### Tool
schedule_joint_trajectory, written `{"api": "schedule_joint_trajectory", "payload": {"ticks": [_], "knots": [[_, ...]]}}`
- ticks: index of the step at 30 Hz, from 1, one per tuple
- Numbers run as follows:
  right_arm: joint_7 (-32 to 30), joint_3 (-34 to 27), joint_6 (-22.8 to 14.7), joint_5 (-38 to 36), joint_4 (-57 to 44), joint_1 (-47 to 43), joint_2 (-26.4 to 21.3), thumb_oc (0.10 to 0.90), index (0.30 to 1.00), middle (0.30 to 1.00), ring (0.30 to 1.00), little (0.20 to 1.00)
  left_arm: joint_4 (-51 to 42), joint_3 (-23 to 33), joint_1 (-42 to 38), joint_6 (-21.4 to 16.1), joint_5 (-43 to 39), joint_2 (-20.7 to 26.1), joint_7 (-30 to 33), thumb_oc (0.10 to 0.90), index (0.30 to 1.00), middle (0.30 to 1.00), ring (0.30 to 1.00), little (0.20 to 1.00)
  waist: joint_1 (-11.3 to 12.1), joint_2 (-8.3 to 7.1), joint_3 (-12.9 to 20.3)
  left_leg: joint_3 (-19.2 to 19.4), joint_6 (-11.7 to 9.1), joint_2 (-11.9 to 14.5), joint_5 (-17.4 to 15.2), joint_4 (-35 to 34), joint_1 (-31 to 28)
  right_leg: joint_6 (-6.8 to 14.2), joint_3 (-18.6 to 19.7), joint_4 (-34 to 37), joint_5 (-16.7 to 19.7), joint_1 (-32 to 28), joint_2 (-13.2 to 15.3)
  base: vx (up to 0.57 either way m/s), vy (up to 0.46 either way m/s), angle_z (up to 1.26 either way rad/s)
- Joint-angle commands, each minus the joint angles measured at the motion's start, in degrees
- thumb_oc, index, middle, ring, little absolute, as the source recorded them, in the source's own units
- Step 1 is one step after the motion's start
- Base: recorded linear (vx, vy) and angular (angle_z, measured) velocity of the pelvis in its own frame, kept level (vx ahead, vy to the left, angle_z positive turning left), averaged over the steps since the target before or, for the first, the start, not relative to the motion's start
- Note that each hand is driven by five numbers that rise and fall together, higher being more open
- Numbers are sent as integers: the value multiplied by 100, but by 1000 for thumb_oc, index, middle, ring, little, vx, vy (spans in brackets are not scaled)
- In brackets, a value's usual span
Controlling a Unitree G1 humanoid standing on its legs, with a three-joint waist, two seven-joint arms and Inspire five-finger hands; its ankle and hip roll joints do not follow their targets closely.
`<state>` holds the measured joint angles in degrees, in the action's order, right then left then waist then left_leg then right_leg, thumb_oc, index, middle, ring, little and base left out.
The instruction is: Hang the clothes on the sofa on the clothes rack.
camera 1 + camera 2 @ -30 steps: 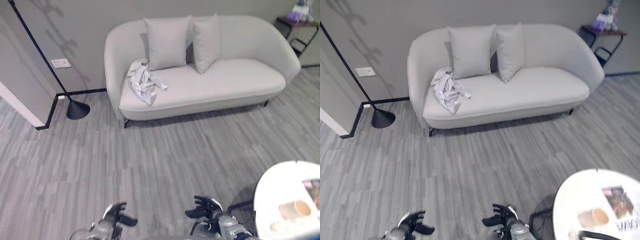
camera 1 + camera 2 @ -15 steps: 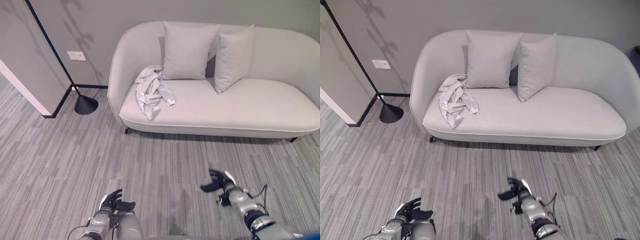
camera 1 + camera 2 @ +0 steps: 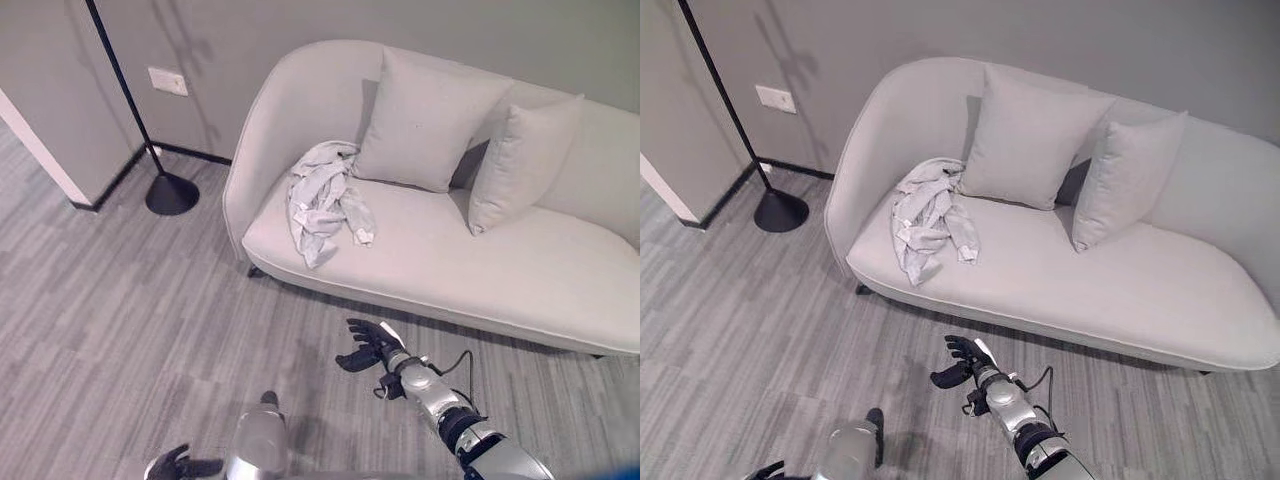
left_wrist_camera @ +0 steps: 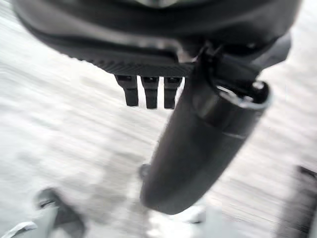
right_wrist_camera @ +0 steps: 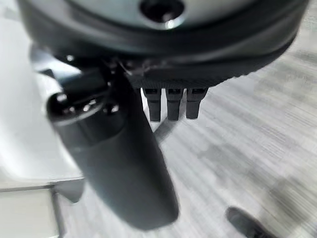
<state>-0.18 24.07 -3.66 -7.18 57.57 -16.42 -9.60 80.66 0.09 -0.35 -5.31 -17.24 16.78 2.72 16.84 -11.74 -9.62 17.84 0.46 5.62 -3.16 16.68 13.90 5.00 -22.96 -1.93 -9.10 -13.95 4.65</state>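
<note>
A crumpled pale grey garment [image 3: 325, 200] lies on the left end of the light grey sofa [image 3: 560, 290], partly draped up its armrest. My right hand [image 3: 368, 345] hovers open over the floor just in front of the sofa's front edge, below and a little right of the garment, holding nothing. Its thumb [image 5: 119, 163] and fingers [image 5: 171, 103] are relaxed above the grey floor. My left hand [image 3: 170, 465] hangs low at the picture's bottom edge, far from the sofa, with its thumb [image 4: 198, 148] and fingers [image 4: 148, 91] loose and empty.
Two grey cushions [image 3: 428, 120] [image 3: 518, 160] lean on the sofa's back, right of the garment. A thin black pole on a round base [image 3: 172, 193] stands on the floor left of the sofa, by a wall corner with a white socket [image 3: 167, 80].
The camera has moved closer to the sofa and turned, so the round table has left the picture. My right hand has reached forward towards the sofa; my left hand has sunk to the bottom edge.
</note>
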Motion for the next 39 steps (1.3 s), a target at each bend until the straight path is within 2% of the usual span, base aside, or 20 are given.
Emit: {"api": "schedule_joint_trajectory", "payload": {"ticks": [1, 2, 3, 4, 5, 7, 8, 9, 11, 12, 15, 20, 22, 23, 24, 26, 28, 31, 33, 39], "knots": [[-251, -272, -316, 75, -400, -377, -511, 800, 900, 900, 900, 900, -462, -871, -202, -336, 575, 197, 144, 800, 900, 900, 900, 900, -172, 348, 437, 237, 119, -331, 743, -1628, -272, 783, -96, -2644, 991, 642, 630, 247, 409, -5], [-252, -275, -315, 77, -399, -382, -512, 800, 900, 900, 900, 900, -461, -872, -208, -335, 576, 195, 145, 800, 900, 900, 900, 900, -167, 341, 430, 246, 132, -348, 734, -1631, -274, 801, -83, -2677, 983, 659, 654, 251, 413, 19], [-293, -292, -285, 182, -375, -463, -533, 800, 900, 900, 900, 900, -545, -1046, -323, -333, 667, 239, 154, 800, 900, 900, 900, 900, -273, 463, 395, 251, 209, -360, 630, -1667, -482, 875, -108, -3178, 1232, 863, 782, 257, 320, 26], [-369, -305, -246, 239, -473, -586, -535, 800, 900, 900, 900, 900, -676, -1224, -491, -313, 753, 259, 161, 800, 900, 900, 900, 900, -459, 707, 326, 92, 291, -392, 558, -1988, -958, 818, -83, -3847, 1102, 1498, 949, 255, 311, 32], [-371, -305, -243, 240, -475, -590, -539, 800, 900, 900, 900, 900, -676, -1223, -497, -311, 754, 255, 163, 800, 900, 900, 900, 900, -465, 704, 312, 88, 296, -410, 569, -2015, -977, 820, -84, -3871, 1086, 1497, 966, 173, 211, 23], [-454, -288, -234, 305, -816, -631, -635, 800, 900, 900, 900, 900, -992, -1489, -760, -358, 798, 180, 178, 800, 900, 900, 900, 900, -710, 891, 219, -196, 182, -410, 643, -2166, -1129, 431, -88, -2706, 617, 1832, 560, 137, 55, 40], [-454, -288, -232, 306, -819, -629, -637, 800, 900, 900, 900, 900, -993, -1490, -759, -357, 799, 179, 178, 800, 900, 900, 900, 900, -720, 900, 211, -208, 177, -402, 644, -2166, -1138, 427, -104, -2682, 624, 1806, 548, 257, -24, 56], [-598, -351, -251, 312, -891, -640, -752, 800, 900, 900, 900, 900, -1184, -1848, -920, -393, 908, 51, 175, 800, 900, 900, 900, 900, -867, 881, 203, -478, 52, -468, 582, -2168, -1147, 265, 195, -1234, 550, 2022, 379, 137, -54, 56], [-641, -385, -232, 328, -981, -649, -804, 800, 900, 900, 900, 900, -1234, -1948, -965, -390, 983, 18, 165, 800, 900, 900, 900, 900, -910, 863, 198, -591, 10, -489, 536, -2168, -1199, 269, 349, -681, 648, 1999, 352, 206, -67, 93], [-726, -421, -155, 425, -1022, -694, -909, 800, 900, 900, 900, 900, -1185, -2148, -1068, -396, 1105, -81, 108, 800, 900, 900, 900, 900, -965, 763, 197, -795, -4, -567, 456, -2168, -1240, 331, 730, -251, 841, 1948, 290, 189, -58, 103], [-705, -344, -133, 505, -903, -730, -860, 800, 900, 900, 900, 900, -1049, -2048, -865, -376, 1114, -179, 92, 800, 900, 900, 900, 900, -871, 650, 321, -842, -23, -618, 377, -2168, -1322, 275, 471, -2, 918, 1703, 215, 197, -76, 97], [-726, -220, -146, 638, -378, -861, -812, 800, 900, 900, 900, 900, -608, -1639, -389, -322, 903, -300, 61, 800, 900, 900, 900, 900, -702, 667, 417, -1092, -88, -623, 269, -2062, -1415, 184, 309, 278, 898, 1416, 61, 202, -69, 24], [-833, -132, -152, 774, -137, -938, -802, 800, 900, 900, 900, 900, -400, -1376, -224, -284, 707, -318, 112, 800, 900, 900, 900, 900, -578, 666, 299, -1217, -191, -596, -68, -1043, -1022, 61, 191, 362, 841, 1288, 102, 101, -78, 45], [-834, -133, -153, 774, -135, -943, -801, 800, 900, 900, 900, 900, -400, -1375, -228, -284, 707, -317, 112, 800, 900, 900, 900, 900, -594, 659, 315, -1229, -187, -603, -59, -1028, -985, 61, 177, 366, 851, 1310, 109, 12, -48, 67], [-1028, -71, -117, 998, 58, -1048, -888, 800, 900, 900, 900, 900, -525, -1232, -162, -343, 418, -323, 239, 800, 900, 900, 900, 900, -432, 750, 102, -1266, -442, -494, 58, -103, -380, -82, 24, 428, 747, 1160, 117, -36, 6, 58], [-1084, -74, -122, 1023, 183, -1133, -934, 800, 900, 900, 900, 900, -579, -1217, -154, -366, 359, -350, 268, 800, 900, 900, 900, 900, -393, 791, 28, -1299, -515, -369, 123, 106, -153, -100, -54, 475, 716, 1103, 123, -43, 37, 49], [-1178, -101, -112, 978, 483, -1304, -989, 800, 900, 900, 900, 900, -603, -1251, -93, -374, 391, -387, 283, 800, 900, 900, 900, 900, -327, 815, 21, -1175, -517, -2, 165, -364, -150, -21, -216, 644, 716, 991, 164, 28, 114, 40], [-1323, -136, -129, 865, 860, -1480, -1007, 800, 900, 900, 900, 900, -486, -1409, -59, -393, 517, -443, 343, 800, 900, 900, 900, 900, -272, 930, 92, -996, -647, 615, 715, -1555, -344, 126, -363, 693, 676, 979, 259, 110, 182, 25], [-1457, -168, -131, 1014, 1030, -1449, -1016, 800, 900, 900, 900, 900, -432, -1541, 23, -380, 738, -485, 413, 800, 900, 900, 900, 900, -302, 1091, 215, -930, -705, 666, 887, -1987, -525, 141, -413, 693, 639, 952, 249, 132, 213, 14], [-2036, -487, -46, 847, 1867, -2006, -1126, 800, 900, 900, 900, 900, -1009, -2191, -61, -475, 1133, -180, 365, 800, 900, 900, 900, 900, -231, 1151, 212, -953, -684, 305, 845, -2114, -468, 244, -437, 545, 699, 1122, 539, 106, 175, 17]]}}
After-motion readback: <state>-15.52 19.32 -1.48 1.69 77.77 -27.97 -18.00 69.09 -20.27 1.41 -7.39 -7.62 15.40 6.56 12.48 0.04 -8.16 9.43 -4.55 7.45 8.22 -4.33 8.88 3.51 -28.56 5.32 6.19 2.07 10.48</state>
